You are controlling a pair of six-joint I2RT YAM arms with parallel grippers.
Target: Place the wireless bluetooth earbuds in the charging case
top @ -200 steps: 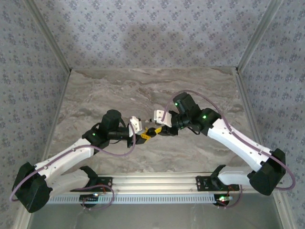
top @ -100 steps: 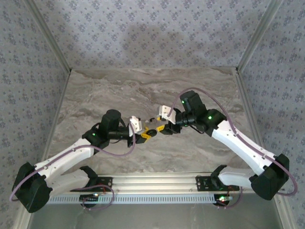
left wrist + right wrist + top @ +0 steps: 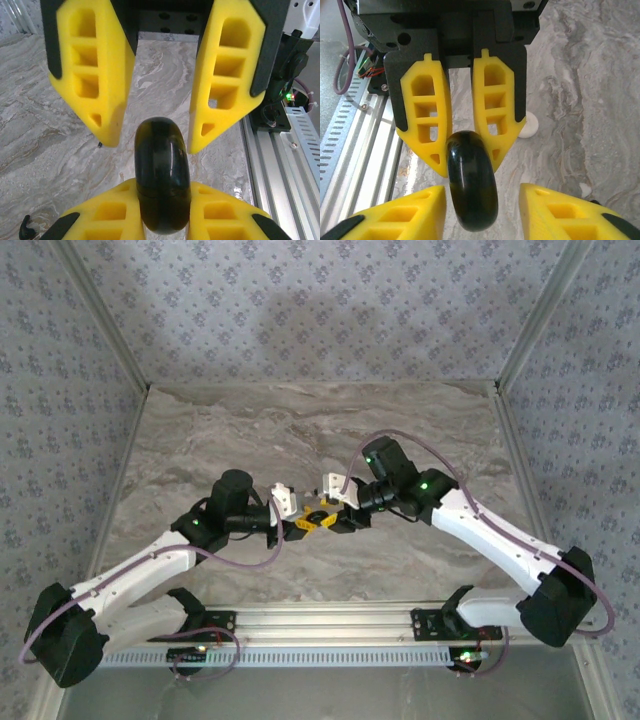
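My left gripper point(image 3: 162, 186) is shut on a glossy black round disc point(image 3: 161, 170), held on edge above the marble table, a seam running round it. My right gripper point(image 3: 482, 189) faces it, open, one finger on each side of the disc point(image 3: 472, 185); its right finger stands clear of it. From above, both grippers meet at mid-table, left point(image 3: 304, 526) and right point(image 3: 326, 517). The charging case point(image 3: 530, 125), a small white round puck, lies on the table half hidden behind a left-gripper finger. A tiny white piece point(image 3: 585, 189) lies nearby, perhaps an earbud; it is too small to tell.
The aluminium rail point(image 3: 355, 145) runs along the near table edge, well away from both grippers point(image 3: 280, 165). A small black bit point(image 3: 25, 227) lies on the marble under the left gripper. Patterned walls point(image 3: 320, 310) close in the back and sides.
The right gripper pulled back up and to the right, then came back to the black disc. The left arm has stayed still with the disc in its grip.
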